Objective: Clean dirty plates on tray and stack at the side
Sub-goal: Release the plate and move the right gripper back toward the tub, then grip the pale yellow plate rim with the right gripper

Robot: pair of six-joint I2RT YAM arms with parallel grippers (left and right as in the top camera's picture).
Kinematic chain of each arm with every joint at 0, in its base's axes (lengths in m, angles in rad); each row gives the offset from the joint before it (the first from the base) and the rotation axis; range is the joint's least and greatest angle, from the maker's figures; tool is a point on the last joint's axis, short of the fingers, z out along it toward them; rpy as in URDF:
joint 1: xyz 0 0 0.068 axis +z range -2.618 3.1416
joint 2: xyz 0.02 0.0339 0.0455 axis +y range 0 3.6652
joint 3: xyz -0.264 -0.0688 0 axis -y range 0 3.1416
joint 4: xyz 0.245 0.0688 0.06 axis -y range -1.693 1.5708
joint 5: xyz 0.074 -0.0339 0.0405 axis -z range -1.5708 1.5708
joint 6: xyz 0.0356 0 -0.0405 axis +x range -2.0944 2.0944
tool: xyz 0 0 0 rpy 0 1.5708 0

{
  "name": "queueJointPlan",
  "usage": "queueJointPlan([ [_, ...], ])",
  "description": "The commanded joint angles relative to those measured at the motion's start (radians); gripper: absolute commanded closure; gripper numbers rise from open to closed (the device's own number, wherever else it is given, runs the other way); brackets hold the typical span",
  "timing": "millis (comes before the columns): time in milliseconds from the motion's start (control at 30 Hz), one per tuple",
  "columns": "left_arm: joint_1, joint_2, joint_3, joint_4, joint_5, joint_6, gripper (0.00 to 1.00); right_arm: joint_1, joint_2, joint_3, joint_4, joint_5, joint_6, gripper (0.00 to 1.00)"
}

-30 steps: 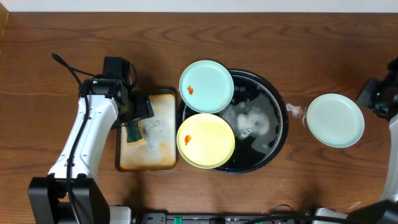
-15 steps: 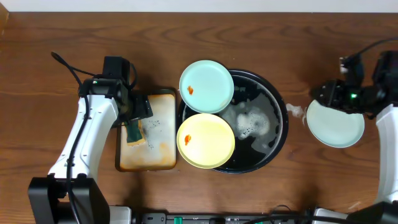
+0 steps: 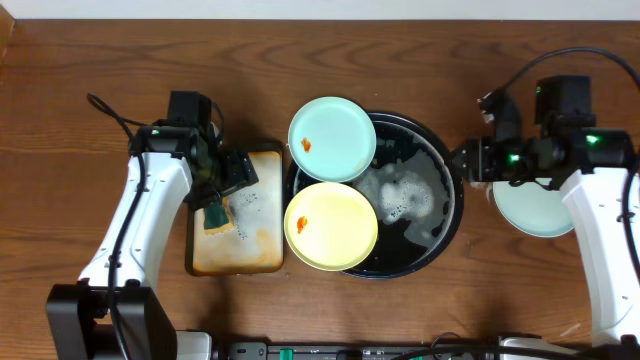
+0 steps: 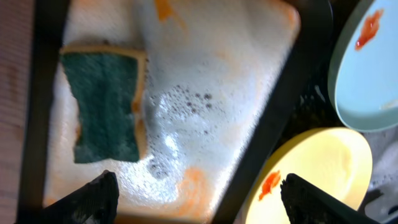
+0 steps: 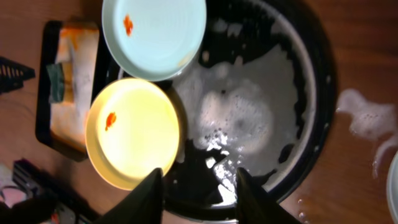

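Note:
The black tray (image 3: pixel 402 270) holds soapy foam. A mint-blue plate (image 3: pixel 332 138) with an orange smear lies on its upper left rim, and a yellow plate (image 3: pixel 331 226) with a smear lies on its lower left. Another mint plate (image 3: pixel 532 212) lies on the table to the right, partly under my right arm, with no smear showing. My right gripper (image 3: pixel 468 162) is open and empty at the tray's right rim. In the right wrist view its fingers (image 5: pixel 199 199) hover over the tray (image 5: pixel 323 124). My left gripper (image 3: pixel 235 170) is open and empty over the orange-stained pan.
A rectangular orange-stained pan (image 3: pixel 262 255) stands left of the tray, with a green sponge (image 3: pixel 217 213) lying in it. The sponge also shows in the left wrist view (image 4: pixel 106 106). Foam drops (image 3: pixel 474 180) lie on the table between the tray and the right plate.
My right arm has swung left from beside the right plate to the tray's right rim. The left gripper has shifted slightly right over the pan. The plates have not moved.

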Motion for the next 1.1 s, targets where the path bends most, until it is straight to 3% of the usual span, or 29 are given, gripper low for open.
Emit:
queueJointPlan([
  [0, -0.034, 0.007, -0.007, -0.017, 0.024, -0.024, 0.16, 0.069, 0.004, 0.011, -0.021, 0.051, 0.014, 0.7],
  [200, -0.1, -0.011, -0.006, -0.051, 0.024, 0.017, 0.25, 0.251, 0.071, -0.073, 0.001, 0.051, -0.001, 0.7],
  [367, -0.086, -0.11, 0.021, -0.096, -0.029, 0.017, 0.25, 0.381, 0.154, -0.173, 0.095, 0.06, 0.032, 0.68],
  [700, -0.029, -0.391, 0.053, -0.08, -0.048, 0.021, 0.14, 0.472, 0.324, -0.224, 0.29, 0.228, 0.093, 0.64],
  [867, -0.029, -0.443, 0.053, -0.091, -0.051, 0.021, 0.14, 0.472, 0.402, -0.224, 0.349, 0.222, 0.098, 0.76],
  [1000, -0.029, -0.433, 0.053, -0.103, -0.074, 0.021, 0.14, 0.468, 0.41, -0.224, 0.358, 0.223, 0.105, 0.96],
  [1067, -0.029, -0.422, 0.051, -0.103, -0.073, 0.021, 0.14, 0.463, 0.402, -0.223, 0.355, 0.229, 0.105, 0.99],
])
